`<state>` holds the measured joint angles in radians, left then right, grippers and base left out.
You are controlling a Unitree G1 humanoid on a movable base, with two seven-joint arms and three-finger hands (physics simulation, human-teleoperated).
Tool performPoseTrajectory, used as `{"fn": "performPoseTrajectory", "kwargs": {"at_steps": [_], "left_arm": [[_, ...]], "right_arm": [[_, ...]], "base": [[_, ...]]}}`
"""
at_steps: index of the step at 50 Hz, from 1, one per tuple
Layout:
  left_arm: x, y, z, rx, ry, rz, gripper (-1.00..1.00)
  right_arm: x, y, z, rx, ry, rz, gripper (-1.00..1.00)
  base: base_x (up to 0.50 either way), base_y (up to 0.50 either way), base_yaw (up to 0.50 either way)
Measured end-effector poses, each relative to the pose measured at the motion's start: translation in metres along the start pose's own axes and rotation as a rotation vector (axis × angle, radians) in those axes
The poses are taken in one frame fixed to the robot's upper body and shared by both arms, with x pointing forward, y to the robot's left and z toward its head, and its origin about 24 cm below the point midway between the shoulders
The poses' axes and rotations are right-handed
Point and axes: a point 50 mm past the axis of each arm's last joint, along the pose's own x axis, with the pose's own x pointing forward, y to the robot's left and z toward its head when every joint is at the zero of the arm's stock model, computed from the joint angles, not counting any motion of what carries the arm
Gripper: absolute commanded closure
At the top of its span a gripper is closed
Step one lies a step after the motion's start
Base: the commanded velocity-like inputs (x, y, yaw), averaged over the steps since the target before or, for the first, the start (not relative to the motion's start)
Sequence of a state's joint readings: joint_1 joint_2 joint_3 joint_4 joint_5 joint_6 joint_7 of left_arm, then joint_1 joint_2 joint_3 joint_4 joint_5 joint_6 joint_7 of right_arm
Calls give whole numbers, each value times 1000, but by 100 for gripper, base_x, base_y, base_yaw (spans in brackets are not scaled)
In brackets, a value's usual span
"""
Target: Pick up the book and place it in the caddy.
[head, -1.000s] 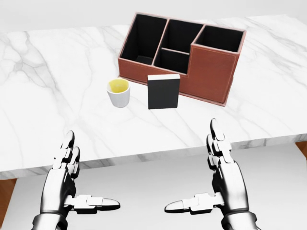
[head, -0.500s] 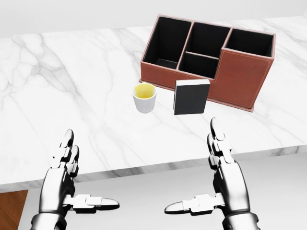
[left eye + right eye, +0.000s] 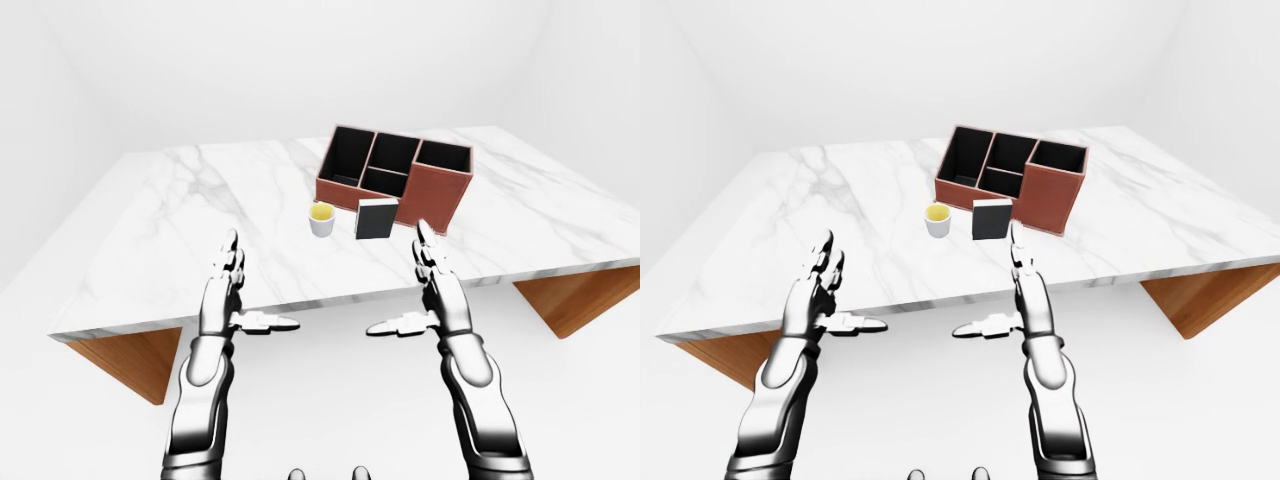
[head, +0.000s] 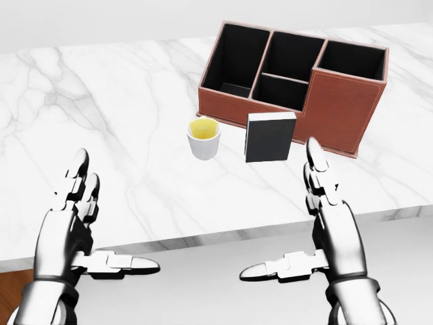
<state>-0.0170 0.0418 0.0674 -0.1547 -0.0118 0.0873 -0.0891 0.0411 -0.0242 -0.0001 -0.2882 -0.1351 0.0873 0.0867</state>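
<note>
Book point(image 4: 270, 136) first: it is a small, flat, dark block with straight sides, and it stands up on the marble table point(image 4: 101, 101), touching or almost touching the low side of the caddy point(image 4: 342, 112). Just to its left in the head view sits a little white cup point(image 4: 203, 138), round and smooth, with yellow inside.

We are at the very start of the job. We judge that the reaching step comes now, because nothing is picked up yet. Our left hand point(image 4: 67, 233) and our right hand point(image 4: 331, 233) both hang near the table's close edge with fingers spread wide and thumbs pointing at each other. Both hold nothing. They look shiny and silver, like metal, with many little joints.

Our right hand is the closer one to the book, so we think it should go up and over the edge, then close its fingers on the book's two flat faces. The cup is near, so we should take care not to bump it.

The caddy is a brown box that looks like leather, with black inside. It has thin walls that cut it into four open boxes. One box at the right end stands taller. The table top is white stone with gray wiggly lines, smooth and flat.
</note>
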Motion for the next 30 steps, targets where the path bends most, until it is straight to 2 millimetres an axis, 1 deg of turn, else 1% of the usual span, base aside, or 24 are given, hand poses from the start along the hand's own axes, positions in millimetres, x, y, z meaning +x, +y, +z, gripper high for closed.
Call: {"fn": "performPoseTrajectory", "kwargs": {"at_steps": [16, 25, 30], "left_arm": [[8, 8, 59, 48, -247, 1, -100], [7, 11, 89, 76, -374, 7, -100], [4, 13, 101, 85, -426, 13, -100]], "right_arm": [[15, -16, 40, -65, -176, -31, -100], [15, -22, 63, -104, -272, -38, -100], [14, -23, 72, -122, -311, -37, -100]], "base": [[0, 0, 0], [0, 0, 0], [0, 0, 0]]}}
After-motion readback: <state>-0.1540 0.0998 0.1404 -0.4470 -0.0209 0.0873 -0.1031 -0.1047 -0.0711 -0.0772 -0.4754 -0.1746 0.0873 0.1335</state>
